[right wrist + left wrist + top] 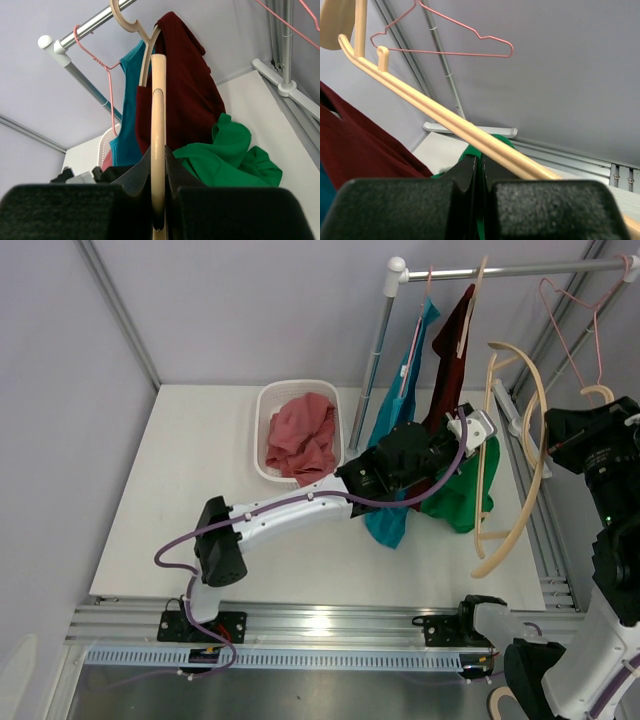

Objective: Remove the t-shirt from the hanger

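- Right end effector (158, 172): pressed together on beige wooden hanger (158, 100).
- Left end effector (481, 167): pinching fold of green t-shirt (462, 498), just under hanger arm.
- Green t-shirt: bunched at 3 o'clock of surface (180, 500), against hanger; whether still threaded on it, cannot tell.
- Maroon garment (185, 80), teal garment (392, 430): hung on rail (500, 270).
- Basket (268, 405), pink cloth (300, 435) inside: 12 o'clock.

The t-shirt (465, 495) is plain green. Left of it hang a maroon shirt (455, 350) and a teal shirt (390, 435). The hanger (158, 115) is cream, the wire hanger (450, 52) pink. The white basket (268, 400) holds red cloth (300, 435).
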Controlling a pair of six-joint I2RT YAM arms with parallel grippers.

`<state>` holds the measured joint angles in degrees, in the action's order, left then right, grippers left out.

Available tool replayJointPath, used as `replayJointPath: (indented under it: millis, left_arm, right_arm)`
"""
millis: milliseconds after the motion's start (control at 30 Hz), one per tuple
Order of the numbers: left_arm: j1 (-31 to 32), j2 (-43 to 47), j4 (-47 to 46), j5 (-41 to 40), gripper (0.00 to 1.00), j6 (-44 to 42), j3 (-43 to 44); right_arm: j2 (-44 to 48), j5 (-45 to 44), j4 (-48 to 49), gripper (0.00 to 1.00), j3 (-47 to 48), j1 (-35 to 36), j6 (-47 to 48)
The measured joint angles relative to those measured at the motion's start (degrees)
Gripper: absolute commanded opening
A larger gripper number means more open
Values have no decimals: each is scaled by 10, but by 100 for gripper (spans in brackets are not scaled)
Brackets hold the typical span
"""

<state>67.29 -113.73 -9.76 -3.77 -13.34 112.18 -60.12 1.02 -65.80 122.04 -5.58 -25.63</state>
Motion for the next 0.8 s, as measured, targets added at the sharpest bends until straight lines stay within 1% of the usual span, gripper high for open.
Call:
replayJointPath:
  millis: [133, 200, 333, 467, 567, 700, 800]
  left_arm:
    - [1, 0, -2, 7, 1, 8, -13]
    - [2, 7, -6, 9, 1, 13, -35]
    - [8, 52, -20, 0, 1, 20, -132]
    - [30, 111, -19, -30, 1, 18, -218]
    - [58, 165, -3, -52, 1, 13, -262]
    - [83, 247, 32, -57, 1, 14, -296]
    - [83, 320, 72, -57, 1, 15, -303]
  right_arm:
    - [15, -2, -10, 0, 0, 0, 13]
    - [15, -5, -7, 0, 0, 0, 20]
    - [-4, -27, 15, 0, 0, 0, 36]
    - [-48, -64, 37, 0, 9, 0, 61]
    - [-95, -90, 47, 0, 37, 0, 87]
    - [-142, -96, 64, 0, 47, -6, 118]
    - [-167, -76, 72, 0, 49, -24, 134]
